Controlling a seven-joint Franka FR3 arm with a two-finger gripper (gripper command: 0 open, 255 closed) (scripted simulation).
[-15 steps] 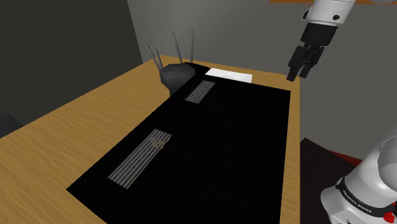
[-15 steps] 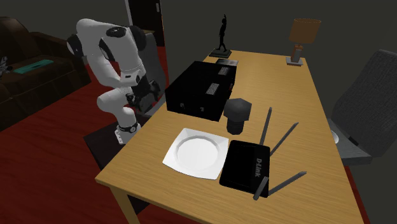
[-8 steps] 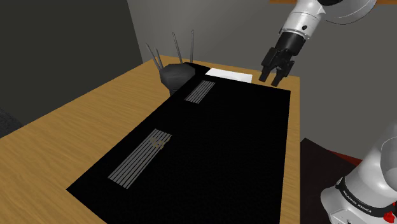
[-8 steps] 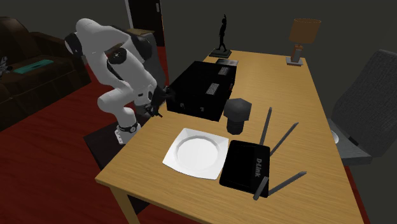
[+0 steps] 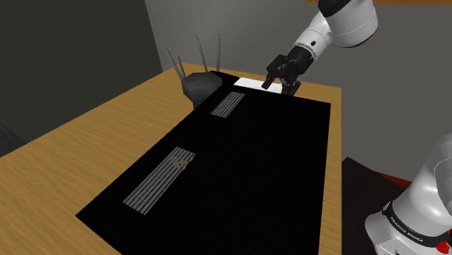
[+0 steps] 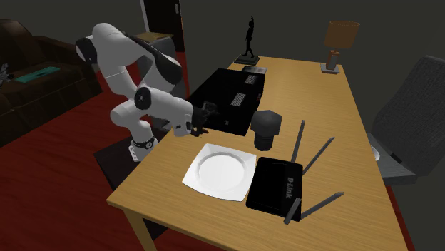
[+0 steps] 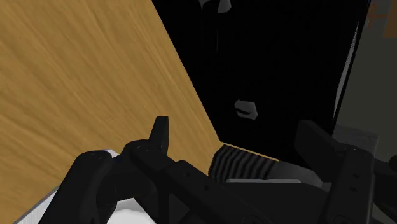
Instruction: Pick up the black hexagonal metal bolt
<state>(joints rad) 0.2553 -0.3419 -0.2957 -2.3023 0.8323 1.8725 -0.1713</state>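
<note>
The black hexagonal bolt [image 6: 267, 128] stands upright on the wooden table [image 6: 356, 142], between the big black box [image 6: 224, 96] and the router. In the shoulder view the bolt [image 5: 201, 85] sits at the box's far-left corner. My gripper [image 6: 202, 118] hangs low at the box's near corner, just beyond the white plate [image 6: 220, 171], well to the second exterior view's left of the bolt. In the shoulder view the gripper [image 5: 280, 82] is over the box's far edge. Its fingers [image 7: 161, 132] stand apart and open, with nothing between them.
A black router [image 6: 278, 184] with antennas lies beside the plate. The black box [image 5: 239, 166] covers much of the table in front of the stand. A dark statuette [image 6: 250, 39] and a lamp [image 6: 339, 43] stand at the far end. A grey chair [image 6: 413, 114] sits at the side.
The arm has swung down and toward the shoulder view's left, from high beside the table to low over the box's far edge near the plate. The fingers stay open.
</note>
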